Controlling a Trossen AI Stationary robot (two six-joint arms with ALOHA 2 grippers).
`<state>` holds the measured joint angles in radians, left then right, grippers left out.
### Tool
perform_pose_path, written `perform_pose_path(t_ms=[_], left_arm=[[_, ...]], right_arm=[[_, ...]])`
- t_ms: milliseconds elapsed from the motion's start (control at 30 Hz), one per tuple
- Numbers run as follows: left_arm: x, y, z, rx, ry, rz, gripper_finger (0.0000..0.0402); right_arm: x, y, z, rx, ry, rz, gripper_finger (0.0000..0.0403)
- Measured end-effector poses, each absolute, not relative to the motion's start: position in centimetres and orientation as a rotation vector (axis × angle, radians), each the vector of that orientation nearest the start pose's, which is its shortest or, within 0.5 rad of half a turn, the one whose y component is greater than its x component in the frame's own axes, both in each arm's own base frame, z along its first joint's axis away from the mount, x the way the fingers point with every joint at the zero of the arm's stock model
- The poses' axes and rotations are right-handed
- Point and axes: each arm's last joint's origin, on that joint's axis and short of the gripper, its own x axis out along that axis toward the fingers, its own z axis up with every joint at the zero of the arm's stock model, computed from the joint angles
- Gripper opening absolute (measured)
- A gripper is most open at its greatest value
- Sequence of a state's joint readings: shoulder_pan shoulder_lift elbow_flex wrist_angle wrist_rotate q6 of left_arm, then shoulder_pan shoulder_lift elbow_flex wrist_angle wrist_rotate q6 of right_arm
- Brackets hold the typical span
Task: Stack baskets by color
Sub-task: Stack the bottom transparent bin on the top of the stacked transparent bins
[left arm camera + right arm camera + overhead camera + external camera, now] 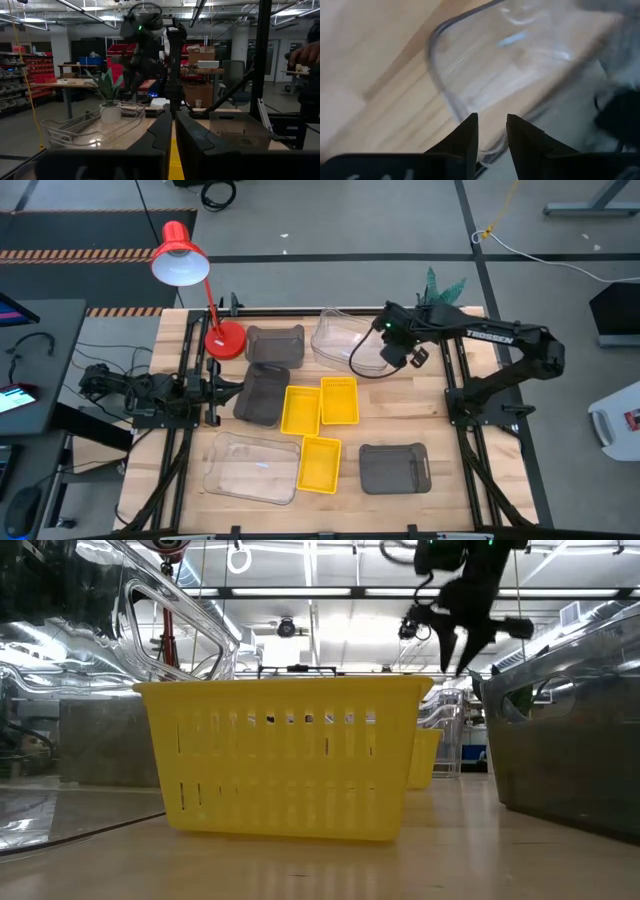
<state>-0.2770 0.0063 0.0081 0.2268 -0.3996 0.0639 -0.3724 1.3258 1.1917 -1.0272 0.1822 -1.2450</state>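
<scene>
While the right tool (pixel 395 352) hangs over the far clear baskets (pixel 345 340), fingers spread and holding nothing, the left tool (pixel 222 393) waits pressed together beside the table (pixel 450 490) edge.

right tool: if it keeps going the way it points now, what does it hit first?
Probably the clear basket at the table's back edge: the right tool points down at its rim with the fingers apart. Depth is unclear.

A red lamp (pixel 185 270) stands at the far left of the wooden bench (pixel 450 460), its shade leaning out past the far edge. A small plant (pixel 440 285) sits at the far right edge.
</scene>
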Motion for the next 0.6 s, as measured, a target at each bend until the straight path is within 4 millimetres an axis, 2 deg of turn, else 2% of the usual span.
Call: perform_pose_path(t_ms=[167, 267, 433, 600], left_arm=[[9.2, -1.5, 18.7, -0.012, -0.212, 0.129, 0.0036], [9.2, -1.5, 18.7, -0.012, -0.212, 0.129, 0.0031], [9.2, -1.5, 18.7, -0.012, -0.212, 0.129, 0.0025], [9.2, -1.5, 18.7, -0.012, -0.212, 0.129, 0.0031]], right_arm=[[22.8, -7.7, 32.5, -0.670, 1.134, -0.020, 0.0103], [22.9, -6.9, 33.4, -0.512, 1.020, -0.124, 0.0103], [23.5, -5.7, 34.0, -0.330, 0.897, -0.154, 0.0103], [24.2, -4.3, 34.1, -0.162, 0.830, -0.099, 0.0101]])
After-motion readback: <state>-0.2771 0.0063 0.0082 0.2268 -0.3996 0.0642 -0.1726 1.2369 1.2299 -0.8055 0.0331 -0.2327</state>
